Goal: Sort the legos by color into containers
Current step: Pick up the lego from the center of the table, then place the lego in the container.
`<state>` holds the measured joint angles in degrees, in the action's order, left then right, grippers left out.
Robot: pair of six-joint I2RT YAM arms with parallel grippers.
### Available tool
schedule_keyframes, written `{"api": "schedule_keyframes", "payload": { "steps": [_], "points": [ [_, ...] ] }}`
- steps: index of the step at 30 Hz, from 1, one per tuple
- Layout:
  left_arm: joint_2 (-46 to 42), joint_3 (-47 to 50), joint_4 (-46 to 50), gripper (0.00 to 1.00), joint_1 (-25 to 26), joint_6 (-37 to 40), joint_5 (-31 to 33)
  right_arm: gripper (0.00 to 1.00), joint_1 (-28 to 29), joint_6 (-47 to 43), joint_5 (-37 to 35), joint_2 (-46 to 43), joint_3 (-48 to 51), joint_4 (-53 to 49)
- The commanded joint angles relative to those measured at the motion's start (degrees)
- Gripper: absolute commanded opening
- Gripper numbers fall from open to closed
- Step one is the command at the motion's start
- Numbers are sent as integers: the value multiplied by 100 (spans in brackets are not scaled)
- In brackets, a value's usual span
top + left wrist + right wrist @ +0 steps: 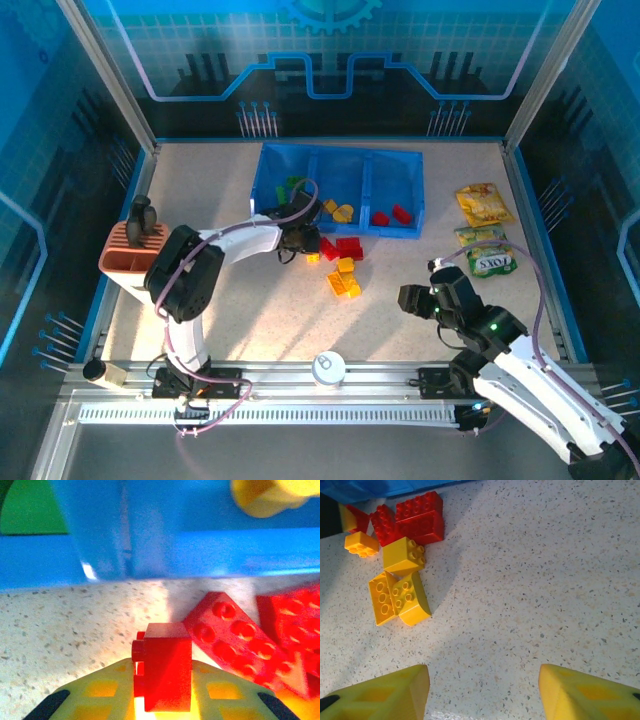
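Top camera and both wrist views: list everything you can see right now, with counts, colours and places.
blue tray: one, translucent, three compartments, far centre of table
green legos: count unclear, left compartment
yellow-orange legos: at least two, middle compartment
red legos: two, right compartment
loose red legos: at least two, on table just in front of tray
loose yellow legos: four, beside the loose reds
snack packets: two, yellow and green, right side
ridged holder: one, salmon, black handles, left edge
white round object: one, near rail
left gripper: shut on red lego
right gripper: open, over bare table
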<state>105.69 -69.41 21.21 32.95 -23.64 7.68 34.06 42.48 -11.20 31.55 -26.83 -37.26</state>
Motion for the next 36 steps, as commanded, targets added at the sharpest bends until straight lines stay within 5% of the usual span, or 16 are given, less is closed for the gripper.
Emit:
{"api": "schedule_keyframes", "payload": {
  "steps": [1,12,24,36],
  "points": [
    [-581,-232,-6,21,123,132,-123,61,29,52,-94,33,20,35],
    [-89,-1676,-192,23,298,302,-952,60,-341,-119,-548,-55,-458,-967],
    [1686,-4019,612,26,718,326,-910,60,-374,-79,-236,-186,-313,-817],
    [2629,-4936,973,30,744,175,-803,60,-374,-93,-64,-164,-244,-704]
  ]
}}
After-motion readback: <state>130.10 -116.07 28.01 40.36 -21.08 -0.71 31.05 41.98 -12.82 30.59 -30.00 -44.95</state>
